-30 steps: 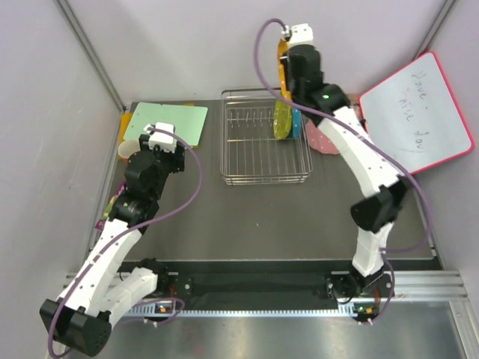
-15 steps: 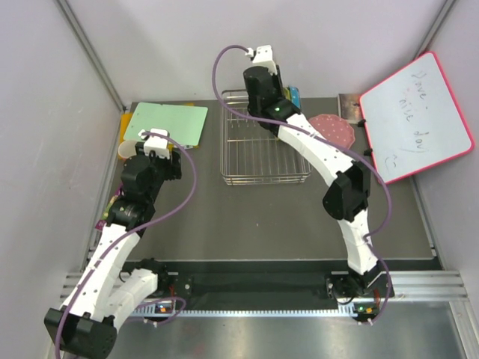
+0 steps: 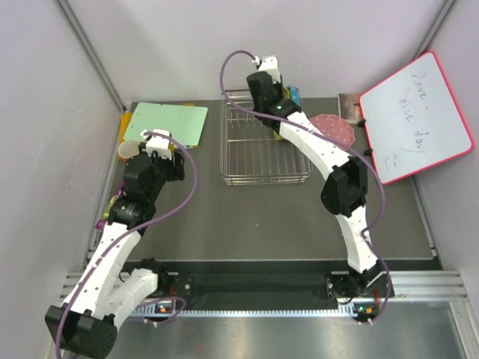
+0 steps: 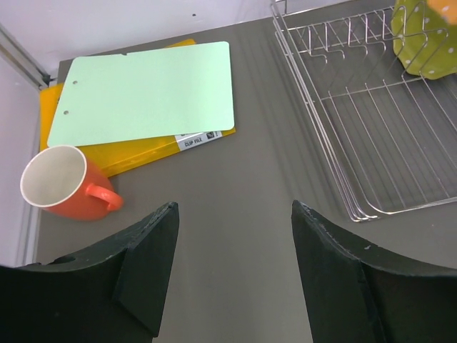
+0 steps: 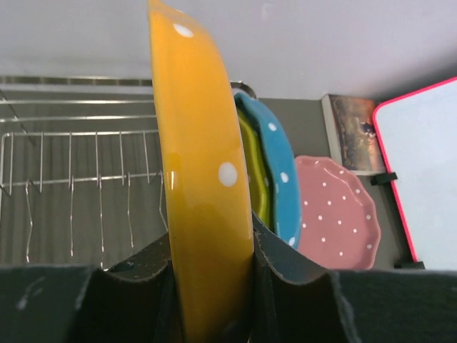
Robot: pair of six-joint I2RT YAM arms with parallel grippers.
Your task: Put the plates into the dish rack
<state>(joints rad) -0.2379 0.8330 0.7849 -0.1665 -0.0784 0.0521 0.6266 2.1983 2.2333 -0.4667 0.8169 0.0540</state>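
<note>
right hand (image 5: 211,275) clamps orange plate (image 5: 200,171) on edge over rack (image 3: 251,157) | left hand (image 4: 233,243) open, empty | green plate (image 4: 421,39), blue plate (image 5: 275,179) racked; pink plate (image 5: 332,211) flat on surface (outside rack) | risk: lowering orange plate knocks green plate just beside it, or misses a slot and topples

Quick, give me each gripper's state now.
Left gripper: open, holding nothing.
Right gripper: shut on the orange plate.
</note>
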